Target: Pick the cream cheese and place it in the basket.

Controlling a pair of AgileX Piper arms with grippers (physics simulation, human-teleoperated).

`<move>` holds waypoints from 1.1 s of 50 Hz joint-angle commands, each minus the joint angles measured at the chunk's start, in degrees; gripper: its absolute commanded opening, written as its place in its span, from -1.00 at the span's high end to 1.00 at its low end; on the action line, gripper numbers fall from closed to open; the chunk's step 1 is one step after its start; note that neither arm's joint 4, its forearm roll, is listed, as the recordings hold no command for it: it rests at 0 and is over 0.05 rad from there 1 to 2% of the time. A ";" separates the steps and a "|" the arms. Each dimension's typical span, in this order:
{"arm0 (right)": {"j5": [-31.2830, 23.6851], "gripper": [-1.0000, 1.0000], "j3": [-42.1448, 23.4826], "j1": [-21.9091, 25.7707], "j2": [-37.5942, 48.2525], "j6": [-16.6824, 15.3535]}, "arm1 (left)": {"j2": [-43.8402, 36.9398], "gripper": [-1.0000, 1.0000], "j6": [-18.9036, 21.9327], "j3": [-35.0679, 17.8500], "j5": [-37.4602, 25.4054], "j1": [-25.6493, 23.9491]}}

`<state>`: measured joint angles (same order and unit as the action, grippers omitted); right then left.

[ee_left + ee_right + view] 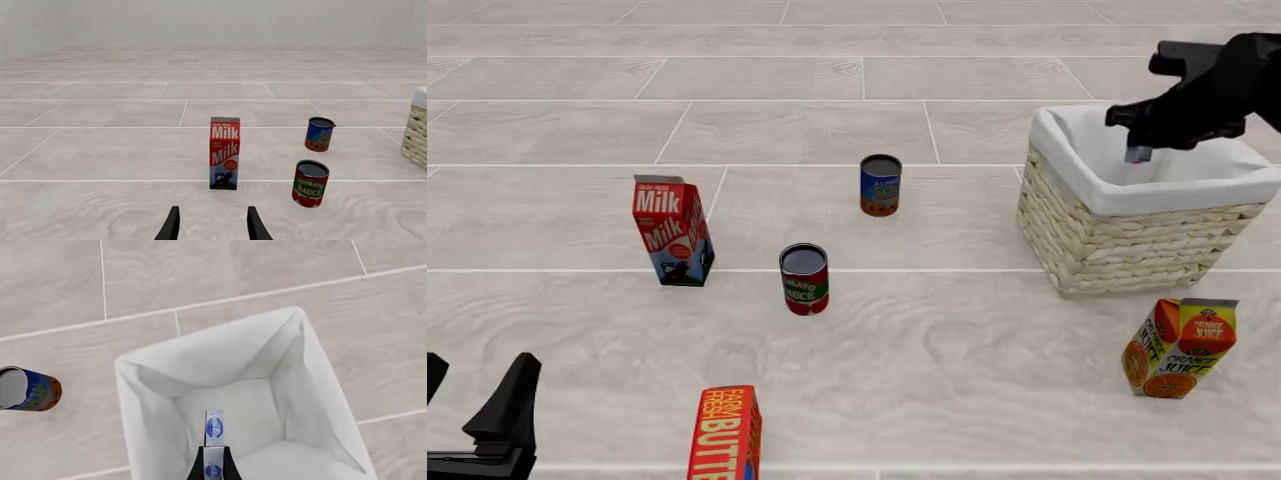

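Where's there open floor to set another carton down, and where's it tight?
Widest bare patch: between the tomato sauce can, basket and orange juice carton. Also behind the blue can. Tightest: among the milk carton and the cans.

Cream cheese point(214, 429) above basket point(1134, 232)
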<state>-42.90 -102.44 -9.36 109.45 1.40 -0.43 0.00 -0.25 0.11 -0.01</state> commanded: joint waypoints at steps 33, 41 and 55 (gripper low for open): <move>5.31 1.00 3.17 -1.48 3.28 4.59 | 0.00 -1.00 0.01 0.00 0.00 0.03; 5.72 1.00 3.50 -1.48 3.82 4.38 | 0.00 -1.00 0.03 0.00 -0.01 0.07; 4.26 1.00 2.52 -1.16 3.15 4.30 | 0.00 -1.00 0.07 0.00 -0.02 0.14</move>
<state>-38.37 -99.39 -10.83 113.29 4.86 -0.44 0.05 -0.25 0.10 0.08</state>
